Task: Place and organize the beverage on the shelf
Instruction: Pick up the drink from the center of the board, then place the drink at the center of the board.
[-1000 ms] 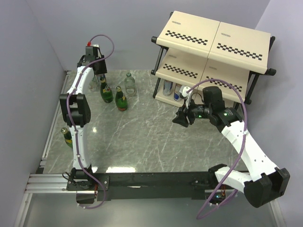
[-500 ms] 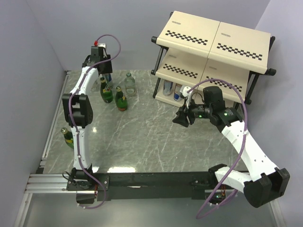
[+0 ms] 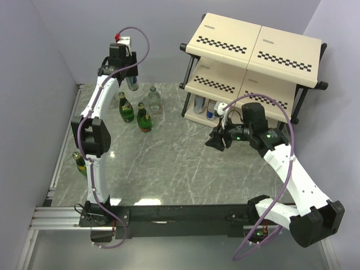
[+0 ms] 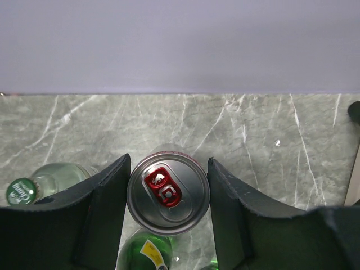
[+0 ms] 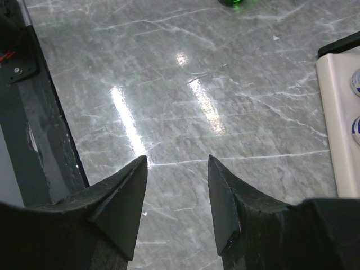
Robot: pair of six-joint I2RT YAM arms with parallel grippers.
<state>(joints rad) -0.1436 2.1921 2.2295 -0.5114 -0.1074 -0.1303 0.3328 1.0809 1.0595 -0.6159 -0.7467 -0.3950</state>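
L gripper (image 4: 167, 188) clamps can (image 4: 168, 197) — swing low and you clip green bottle (image 4: 147, 250) at 6 o'clock; R gripper (image 5: 175, 169) half-open, empty.

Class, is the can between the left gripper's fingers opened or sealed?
Sealed: the silver can shows its red pull tab lying flat on an unbroken lid, in the left wrist view.

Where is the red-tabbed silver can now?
In the left wrist view, the can sits clamped in the left end effector, at the table's far left, above green bottles.
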